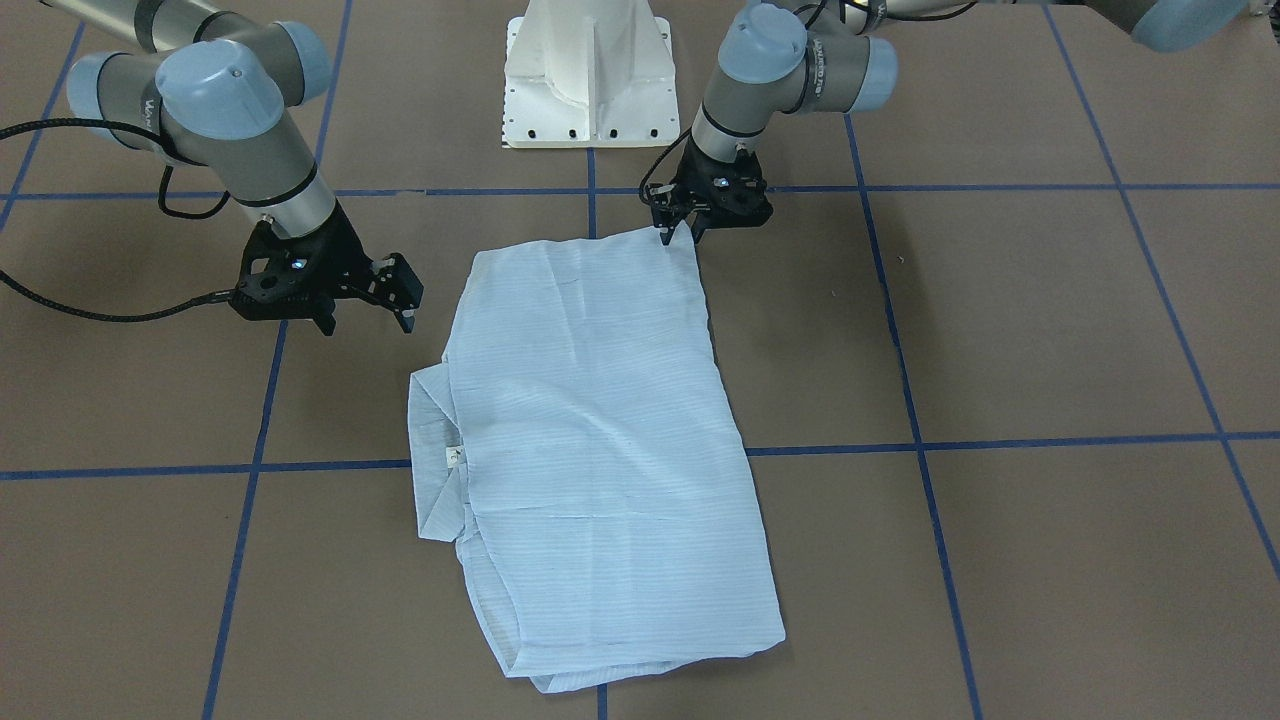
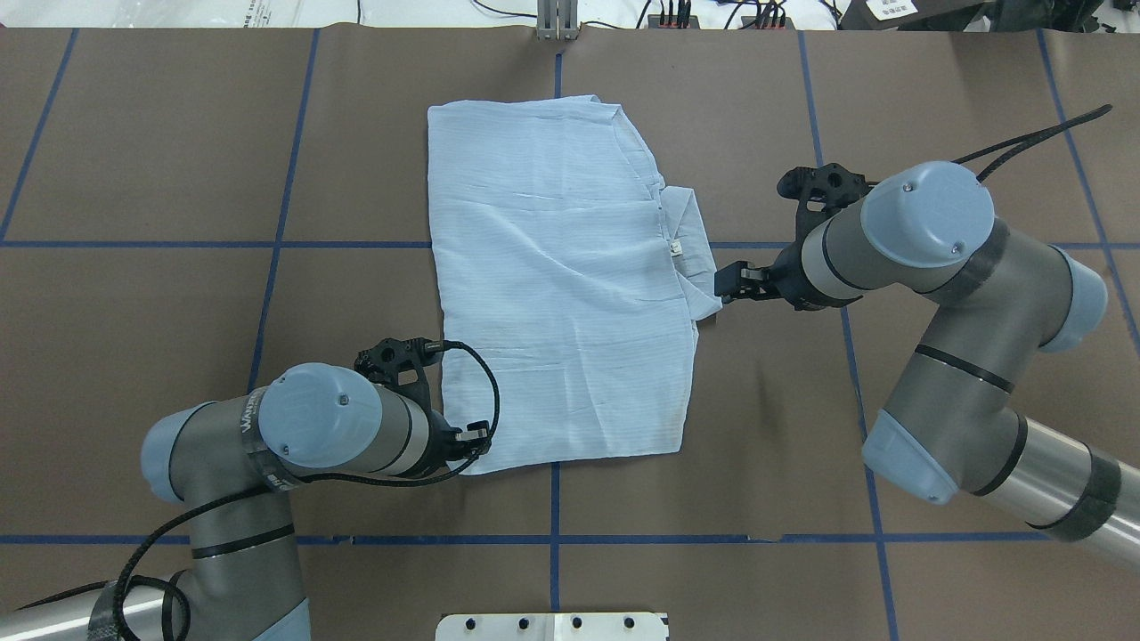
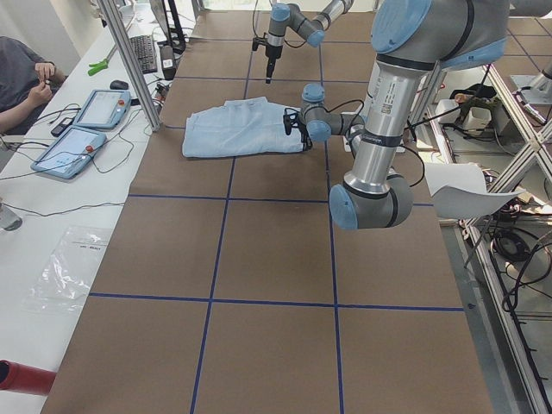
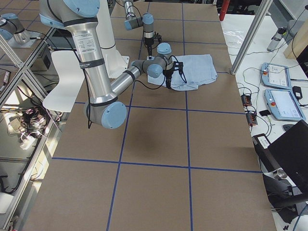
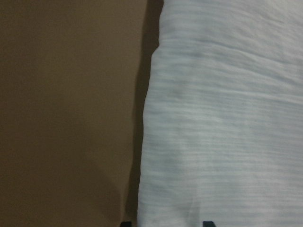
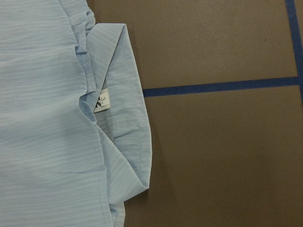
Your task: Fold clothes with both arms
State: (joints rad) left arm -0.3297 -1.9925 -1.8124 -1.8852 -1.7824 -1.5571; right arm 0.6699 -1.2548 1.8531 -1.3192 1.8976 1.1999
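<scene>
The shirt (image 2: 561,285) lies flat at the middle of the table (image 2: 134,356), folded into a long rectangle. Its long axis runs straight away from the robot's base, so one short edge is near the robot and one is far. The left arm (image 2: 329,436) reaches over the near left corner, while the right arm (image 2: 926,223) comes in from the side, about halfway along the right long edge. We see the left gripper (image 1: 680,236) pointing down at that near corner, its jaws apart with the cloth's edge between them. The right gripper (image 1: 403,295) hangs just beside the cloth, spread and holding nothing, and the shirt lies to its left. Nearest it is the collar (image 2: 690,245), which juts past the right edge with a small white label (image 6: 102,100) inside. We judge that the next fold carries the near short edge along the long axis toward the far one, and that the left gripper is better placed for it.
</scene>
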